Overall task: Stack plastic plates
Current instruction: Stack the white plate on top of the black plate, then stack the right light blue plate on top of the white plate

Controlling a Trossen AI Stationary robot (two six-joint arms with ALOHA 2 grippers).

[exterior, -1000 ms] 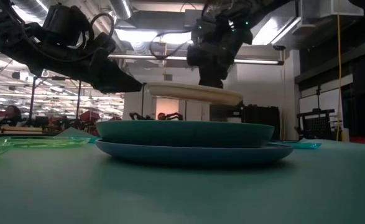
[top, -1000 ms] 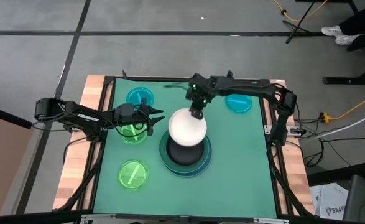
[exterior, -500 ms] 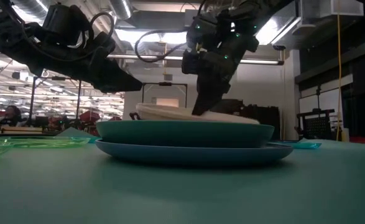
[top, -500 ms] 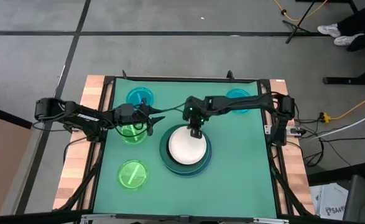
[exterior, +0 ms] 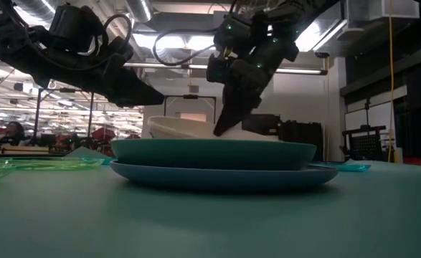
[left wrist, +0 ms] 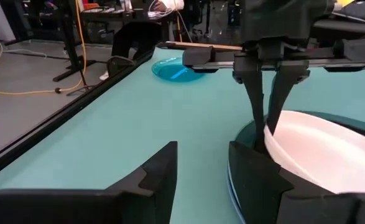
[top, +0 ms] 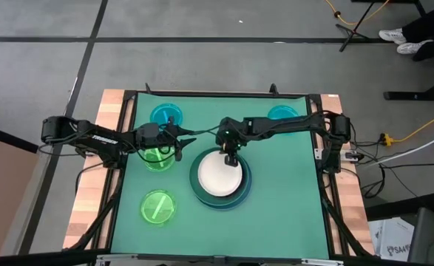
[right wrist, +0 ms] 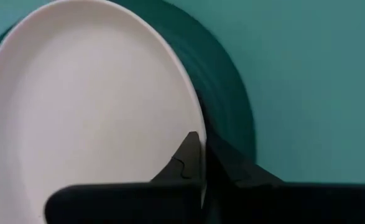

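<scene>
The white plate (top: pixel 219 174) lies on top of the stack, inside the dark green plate (top: pixel 195 176), which sits on the blue plate (exterior: pixel 217 176). The black plate is hidden beneath the white one. My right gripper (top: pixel 231 156) is shut on the white plate's far rim. My left gripper (top: pixel 188 136) hovers open left of the stack, above a lime-green plate (top: pixel 156 157). A second lime-green plate (top: pixel 157 207) lies near the front left. Two cyan plates (top: pixel 166 114) (top: pixel 282 113) lie by the far edge. My right gripper pinches the white plate's far rim (right wrist: pixel 196 127), one finger (right wrist: pixel 186 157) inside the dish and one (right wrist: pixel 235 169) outside. The fingers come from above, pointing steeply down. The plate rests on the stack, clearly tilted, with one side still held up.
The green mat (top: pixel 276 192) has free room to the right of and in front of the stack. The wooden table edges (top: pixel 98 185) run down both sides. Beyond the table, the low view shows a workshop room.
My right gripper has come down and toward the near edge, still holding the white plate. The plate was lifted clear above the far side of the stack. Now it lies on the stack and covers the black plate.
</scene>
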